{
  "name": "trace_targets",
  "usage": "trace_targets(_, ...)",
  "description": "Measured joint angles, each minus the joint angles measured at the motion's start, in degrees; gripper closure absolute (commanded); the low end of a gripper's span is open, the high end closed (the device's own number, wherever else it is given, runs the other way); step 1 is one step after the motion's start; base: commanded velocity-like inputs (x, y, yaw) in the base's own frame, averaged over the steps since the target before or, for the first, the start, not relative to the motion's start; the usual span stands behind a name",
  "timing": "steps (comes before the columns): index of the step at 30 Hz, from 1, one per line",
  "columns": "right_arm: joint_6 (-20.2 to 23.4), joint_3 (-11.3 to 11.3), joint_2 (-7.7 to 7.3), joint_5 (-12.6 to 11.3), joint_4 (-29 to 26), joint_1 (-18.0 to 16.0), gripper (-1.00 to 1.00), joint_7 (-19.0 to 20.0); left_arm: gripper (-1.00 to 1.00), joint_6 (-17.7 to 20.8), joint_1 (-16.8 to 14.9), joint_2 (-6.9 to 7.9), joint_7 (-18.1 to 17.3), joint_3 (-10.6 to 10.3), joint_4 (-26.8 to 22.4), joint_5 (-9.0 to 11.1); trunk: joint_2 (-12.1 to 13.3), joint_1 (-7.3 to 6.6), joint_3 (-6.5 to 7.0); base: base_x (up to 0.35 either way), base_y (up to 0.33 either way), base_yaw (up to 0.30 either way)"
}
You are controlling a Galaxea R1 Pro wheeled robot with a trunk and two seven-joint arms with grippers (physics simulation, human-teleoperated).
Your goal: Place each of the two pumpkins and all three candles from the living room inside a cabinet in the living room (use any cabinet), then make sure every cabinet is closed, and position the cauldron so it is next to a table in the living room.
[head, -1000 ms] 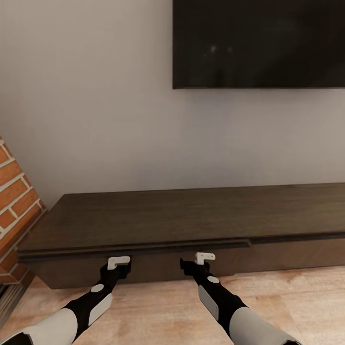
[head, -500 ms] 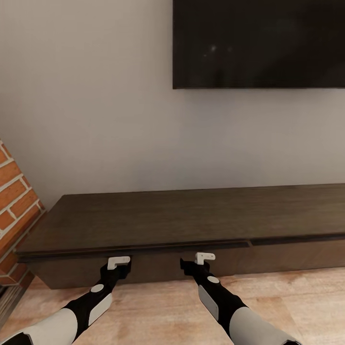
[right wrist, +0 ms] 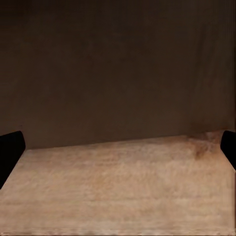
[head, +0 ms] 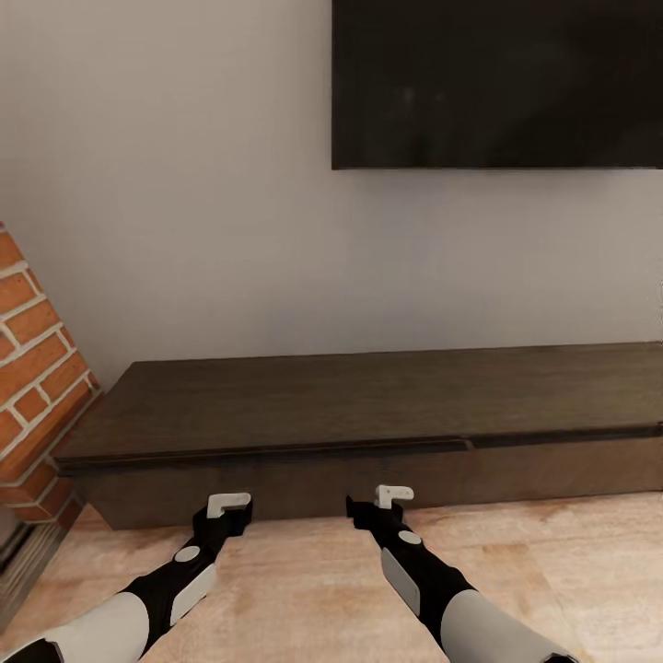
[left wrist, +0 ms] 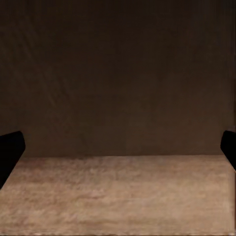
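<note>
Cabinet (head: 368, 410): long, low, dark brown wood, standing against the pale wall under the screen; the top is bare. The left drawer front stands slightly proud of the front next to it, with a thin dark seam along its upper edge and a small step where the two fronts meet. Whether it is fully shut, cannot tell.
Cabinet in left wrist view (left wrist: 118, 73): a flat dark brown front meeting the floor along a straight line.
Cabinet in right wrist view (right wrist: 118, 69): the same dark front, its base line running slightly slanted.
Left gripper (head: 227, 505): held low just in front of the cabinet's base and apart from it, over the floor. Both dark fingertips (left wrist: 10, 155) sit at opposite edges of the wrist picture, so the fingers are spread wide with nothing between them.
Right gripper (head: 393, 497): level with the left one, toward the right end of the left drawer front, not touching it. Its fingertips (right wrist: 10, 152) are likewise far apart and hold nothing.
Floor (head: 322, 580): light wood planks, running up to the cabinet.
Screen (head: 497, 83): large black panel on the wall, above the cabinet's right part.
Brick column (head: 37, 368): red brick with pale joints, beside the cabinet's left end.
</note>
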Motion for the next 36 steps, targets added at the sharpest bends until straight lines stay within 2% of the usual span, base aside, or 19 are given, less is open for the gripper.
trace_targets(19, 0.1, 0.0, -0.12, -0.2, -0.5, 0.0, -1.0, 0.0, -1.0, 0.0, -0.1, 0.08, 0.0, 0.0, -0.1, 0.0, 0.0, 0.0, 0.0, -0.335, 0.0, 0.0)
trace_targets(26, 0.3, -0.1, -0.48, -0.6, -1.3, -0.7, -1.0, 0.4, -1.0, 0.9, -0.1, 0.59, -0.2, 0.2, -1.0, 0.2, 0.0, -0.03, 0.0, -0.148, 0.0, 0.0)
trace_targets(28, 0.3, -0.2, -0.59, -0.7, -1.6, -1.2, -1.0, 0.5, -1.0, 2.5, -0.1, 0.7, -0.2, 0.3, -1.9, 0.5, 0.0, -0.03, 0.0, -0.03, 0.0, 0.0)
trace_targets(32, 2.3, -0.3, -0.69, -0.6, -5.1, -1.6, -1.0, 0.4, -1.0, 10.9, 0.0, 0.9, -0.2, 0.4, -7.6, 1.6, 0.0, -0.04, 0.01, -0.012, 0.0, 0.0)
trace_targets(34, 5.2, -0.3, -0.69, -0.7, -7.0, -1.6, -1.0, 0.3, -1.0, 13.8, 0.0, 1.39, -0.2, 0.4, -10.4, 2.4, 0.0, -0.04, 0.01, -0.005, 0.0, 0.0)
trace_targets(36, 10.8, -0.3, -0.73, -0.6, -11.1, -1.5, -1.0, 0.0, -1.0, 17.8, 0.0, 2.93, -0.3, 0.4, -14.5, 3.8, 0.0, -0.04, 0.01, -0.003, 0.0, 0.0)
